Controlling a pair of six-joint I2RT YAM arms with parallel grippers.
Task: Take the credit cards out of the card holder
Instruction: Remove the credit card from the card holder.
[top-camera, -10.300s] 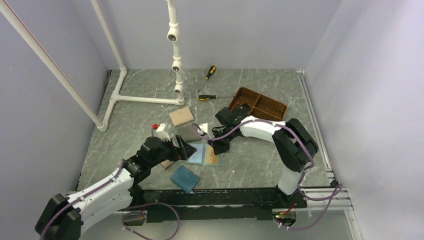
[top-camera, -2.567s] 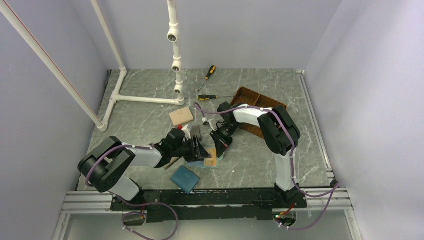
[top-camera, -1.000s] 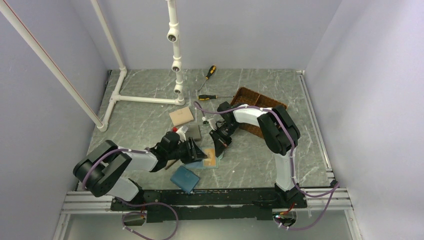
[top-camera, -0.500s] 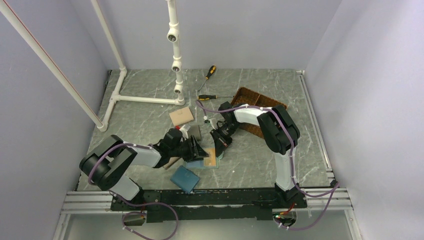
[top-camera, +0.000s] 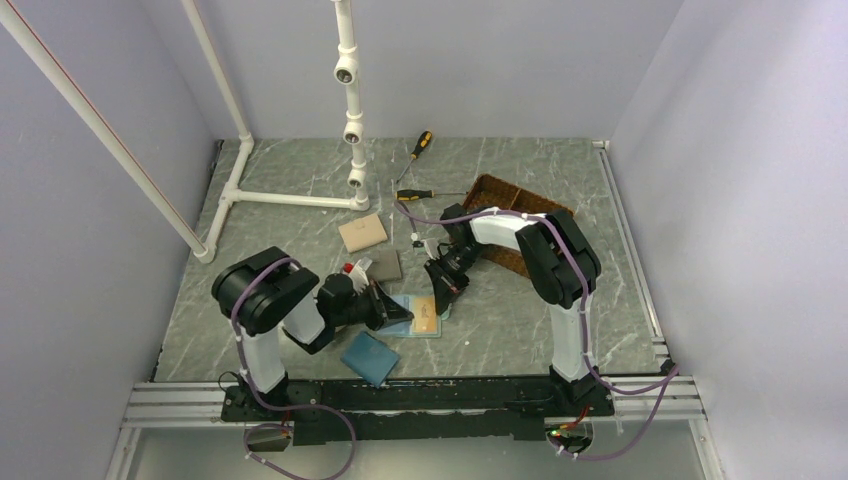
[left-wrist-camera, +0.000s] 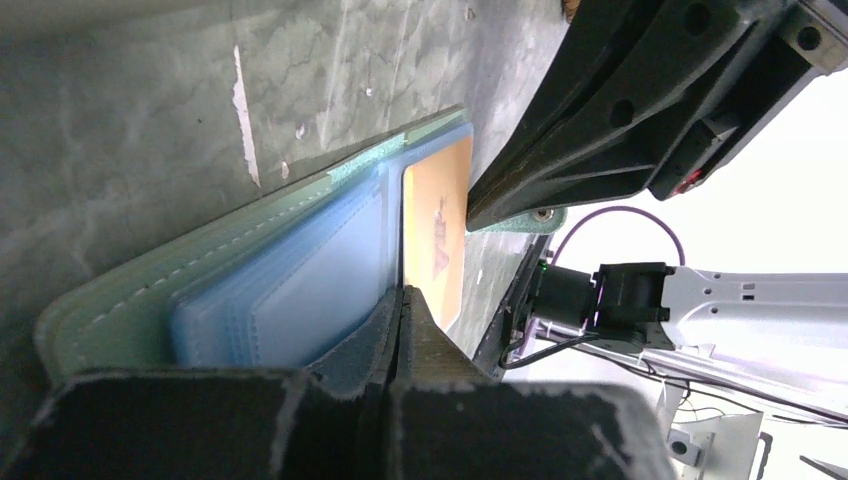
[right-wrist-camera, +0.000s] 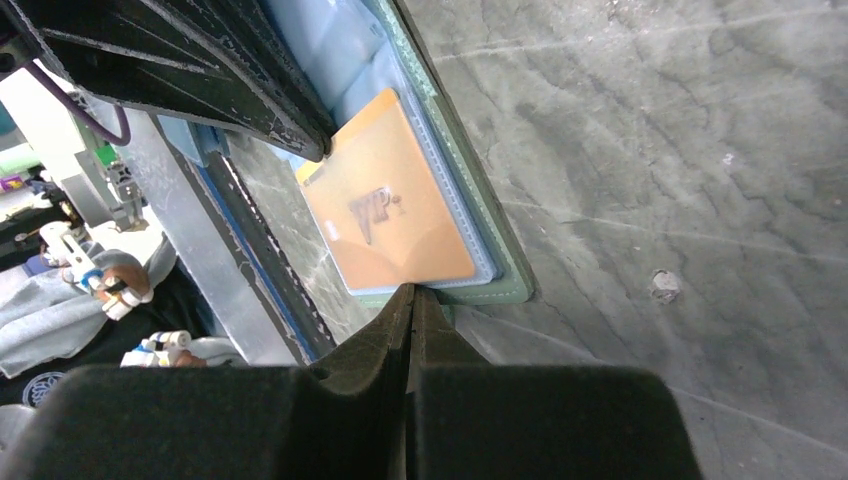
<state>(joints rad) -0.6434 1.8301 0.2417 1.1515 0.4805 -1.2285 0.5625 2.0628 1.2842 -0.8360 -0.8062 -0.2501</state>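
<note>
The sage-green card holder (top-camera: 409, 301) lies open on the table, showing its pale blue pockets (left-wrist-camera: 290, 290). An orange credit card (top-camera: 425, 312) (left-wrist-camera: 440, 230) (right-wrist-camera: 390, 215) sticks out of a pocket on its right half. My left gripper (top-camera: 403, 318) (left-wrist-camera: 403, 292) comes in low from the left and is shut on that card's near edge. The right gripper (top-camera: 442, 293) (right-wrist-camera: 412, 290) is shut too, its tips resting on the holder's green rim (right-wrist-camera: 490, 270) by the snap tab. No other cards show.
A darker blue wallet (top-camera: 369, 357) lies just in front of the holder. A grey-brown wallet (top-camera: 385, 265) and a tan one (top-camera: 362, 232) lie behind it. The woven basket (top-camera: 495, 190) sits at the back right behind the right arm, near two screwdrivers (top-camera: 415, 194). A white pipe frame (top-camera: 290, 198) stands at the back left.
The left gripper's jaws have closed at the orange card's edge, and the left arm's elbow has swung in toward the holder. The right gripper has stayed put on the holder's rim.
</note>
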